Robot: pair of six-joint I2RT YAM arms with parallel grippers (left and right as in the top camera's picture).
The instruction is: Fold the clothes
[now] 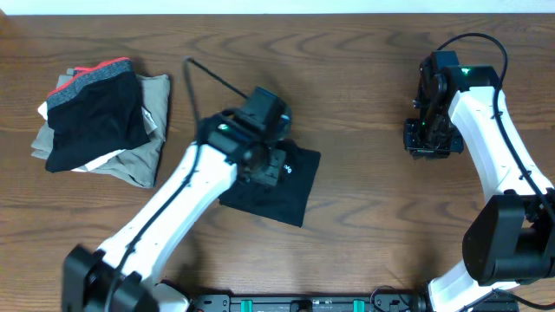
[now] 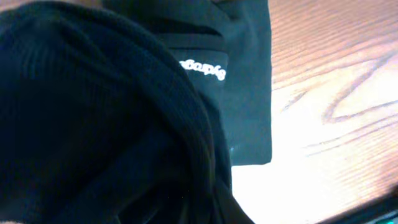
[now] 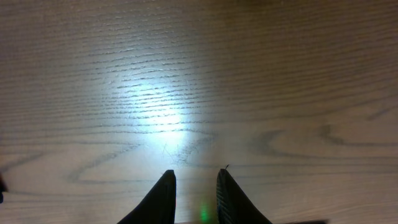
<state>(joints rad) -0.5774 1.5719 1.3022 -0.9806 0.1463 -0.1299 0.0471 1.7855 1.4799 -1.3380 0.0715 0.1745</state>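
Clothes (image 1: 293, 192), compact fold, under L gripper (image 1: 269, 166).

Bright glare on table (image 3: 155, 106), clothes (image 2: 93, 124) dark, blurred close-up

left arm (image 1: 173, 195): white links, black joints | right arm (image 1: 499, 139): white, black cable (image 1: 473, 36), green LED (image 1: 466, 71) | right end effector (image 3: 194, 172): black fingers (image 3: 163, 199)
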